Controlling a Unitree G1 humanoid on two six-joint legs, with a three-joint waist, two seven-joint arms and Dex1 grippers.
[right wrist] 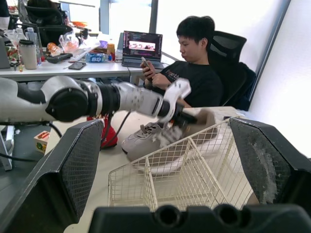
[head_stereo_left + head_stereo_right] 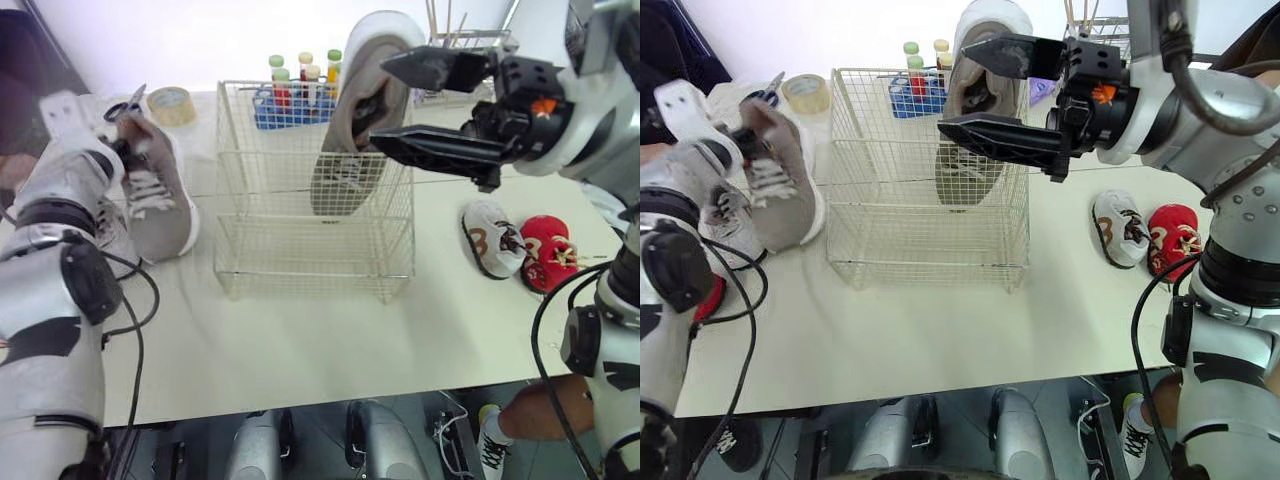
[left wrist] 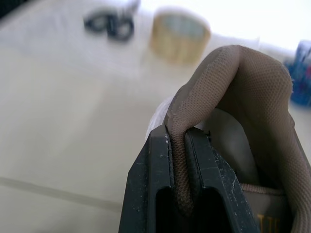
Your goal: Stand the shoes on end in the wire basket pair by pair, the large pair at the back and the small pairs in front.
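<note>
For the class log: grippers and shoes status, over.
Left gripper shut on grey shoe beside basket. Right gripper open by upright shoe inside. Small pair on table. Nothing blocking basket.

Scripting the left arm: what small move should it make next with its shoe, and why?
Probably keep lifting the grey shoe and carry it over the wire basket rim toward the back. The left gripper is shut on its heel collar, the shoe is already rising off the table left of the basket, and its mate stands on end at the back right, with the right gripper open near it.
</note>
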